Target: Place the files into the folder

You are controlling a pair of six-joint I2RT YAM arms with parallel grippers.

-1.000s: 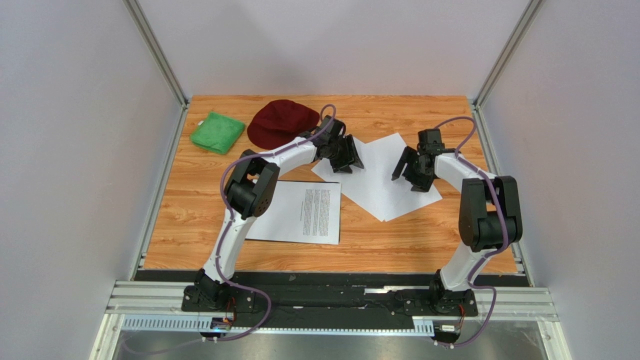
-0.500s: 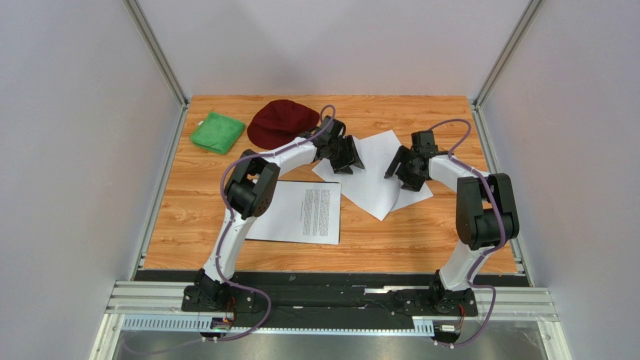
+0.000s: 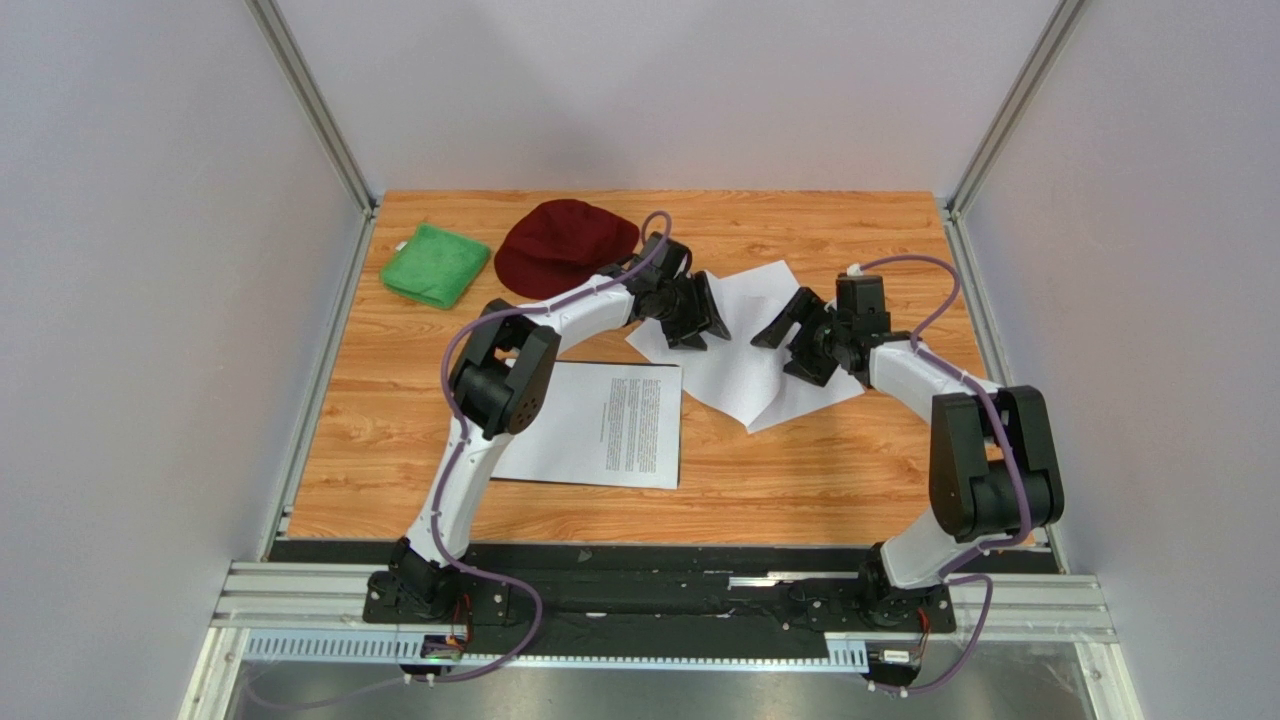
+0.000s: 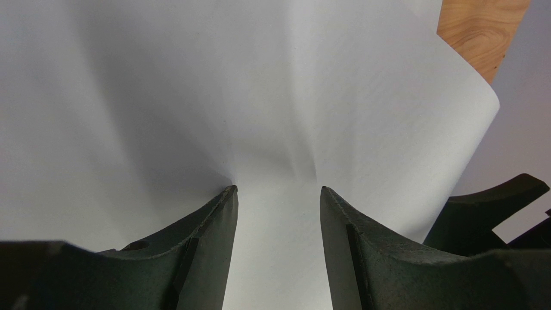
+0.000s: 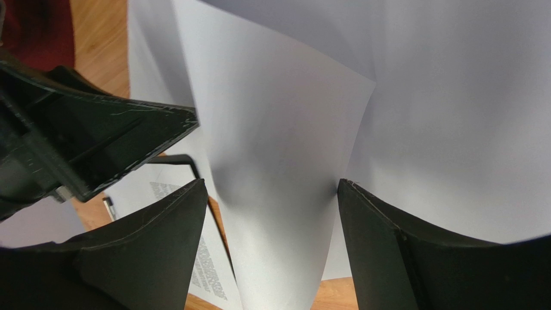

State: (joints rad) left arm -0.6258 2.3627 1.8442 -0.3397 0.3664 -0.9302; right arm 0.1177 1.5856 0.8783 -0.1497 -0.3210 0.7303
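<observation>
Two claws, left gripper (image 3: 697,315) and right gripper (image 3: 789,342), fingers apart, straddle the buckled loose white paper sheets (image 3: 739,384) mid-frame; best to close gently on the raised fold.

Nothing legible — the printed block (image 3: 637,422) on the near sheet (image 3: 579,438) is too small.

Looks between wide-spread jaws onto a bowed blank sheet (image 5: 284,129); catches left gripper (image 5: 116,139) at left, printed sheet (image 5: 210,281) beneath it, table (image 5: 97,51) wood and dark red cap (image 5: 32,26) beyond.
</observation>
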